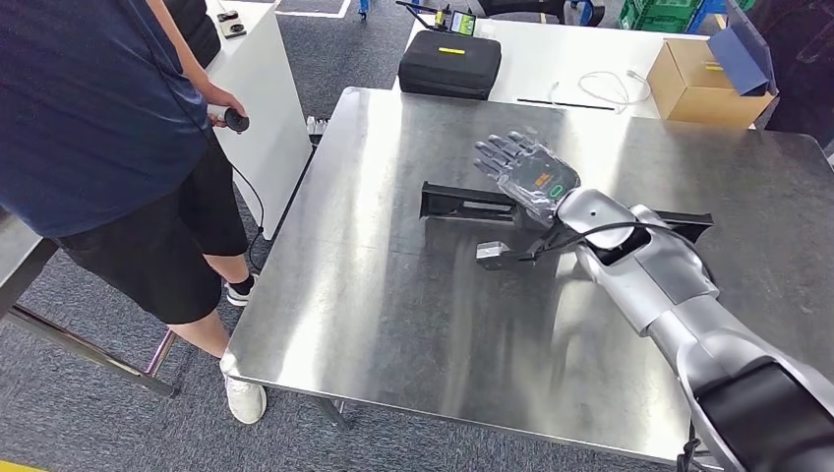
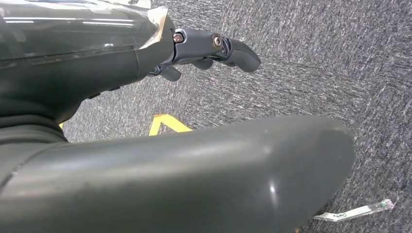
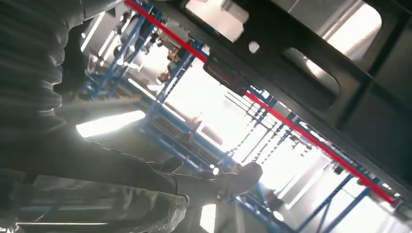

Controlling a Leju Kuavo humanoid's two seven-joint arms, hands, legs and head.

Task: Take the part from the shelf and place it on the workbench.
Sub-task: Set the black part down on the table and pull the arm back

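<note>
- Workbench [image 1: 393, 324] of brushed steel fills the middle of the head view; a long black part [image 1: 462, 205] stands on its long edge on it, running from centre toward the right of the frame, with a slotted black frame and a red stripe in the right wrist view
- Right hand [image 1: 526, 172] sits above the part at centre, palm down, fingers spread and straight, gripping nothing; whether it touches the part cannot be told; its silver arm comes in from the lower right corner
- Left hand [image 2: 214, 48] hangs over grey carpet in the left wrist view; dark fingers open and extended, nothing in them; a yellow floor mark [image 2: 165, 124] lies on the carpet
- Person [image 1: 108, 147] in dark top and black shorts stands at the left edge, holding a small black device [image 1: 236, 120] on a cable
- Black case [image 1: 449, 64] upper centre on a white table; cardboard box [image 1: 703, 84] upper right
</note>
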